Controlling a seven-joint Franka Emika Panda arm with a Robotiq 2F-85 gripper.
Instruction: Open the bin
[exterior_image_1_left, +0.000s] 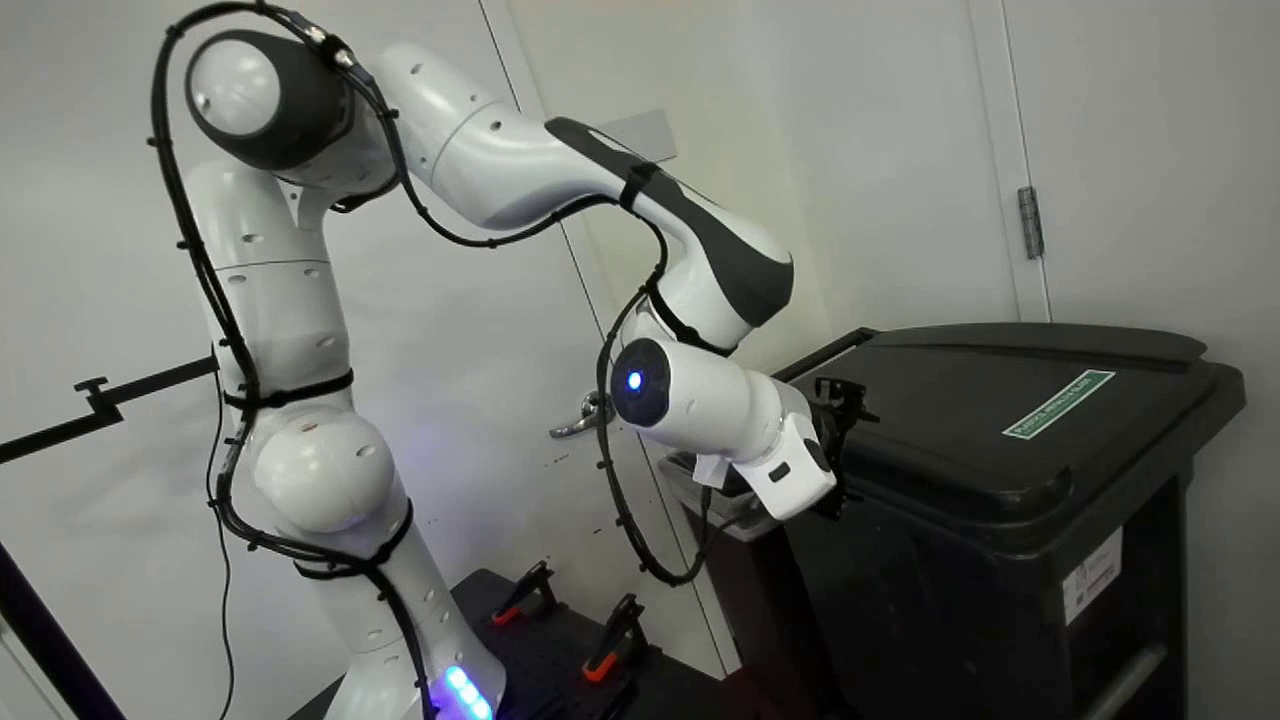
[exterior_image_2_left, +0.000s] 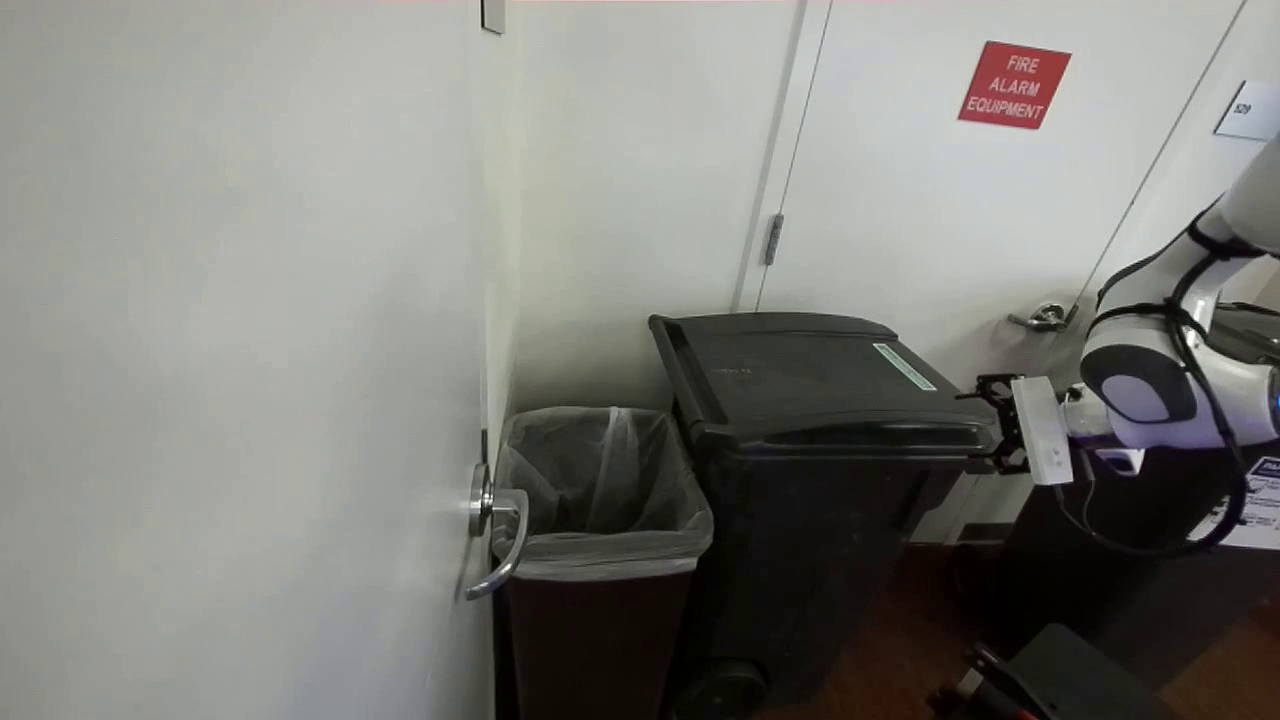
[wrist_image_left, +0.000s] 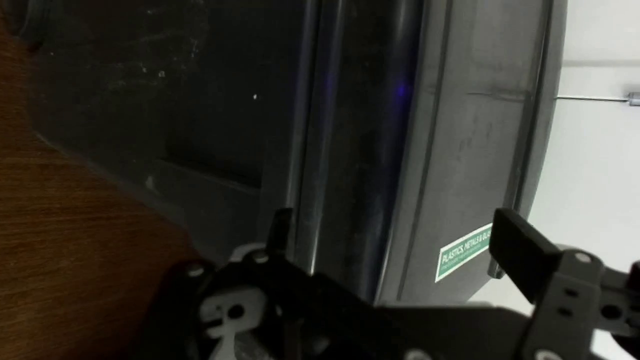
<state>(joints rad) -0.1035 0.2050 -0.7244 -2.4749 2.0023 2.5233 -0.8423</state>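
The bin is a large black wheelie bin with its body (exterior_image_1_left: 920, 610) upright and its flat lid (exterior_image_1_left: 930, 420) shut. The lid also shows in an exterior view (exterior_image_2_left: 800, 385) and in the wrist view (wrist_image_left: 465, 160), with a green-white label (exterior_image_1_left: 1060, 404) on top. My gripper (exterior_image_1_left: 852, 440) is at the lid's edge and is open. In an exterior view the gripper (exterior_image_2_left: 975, 430) has one finger at lid height and one lower, beside the rim. In the wrist view the lid's rim lies between the spread fingers of the gripper (wrist_image_left: 392, 217). Whether they touch the bin cannot be told.
A brown waste bin with a clear liner (exterior_image_2_left: 620, 555) stands against the black bin. A white door with a metal handle (exterior_image_2_left: 508, 540) is beside it. Walls and another door stand close behind. Black clamps with orange tips (exterior_image_1_left: 615, 640) sit on the robot's base. A cable loop (exterior_image_1_left: 640, 560) hangs under the wrist.
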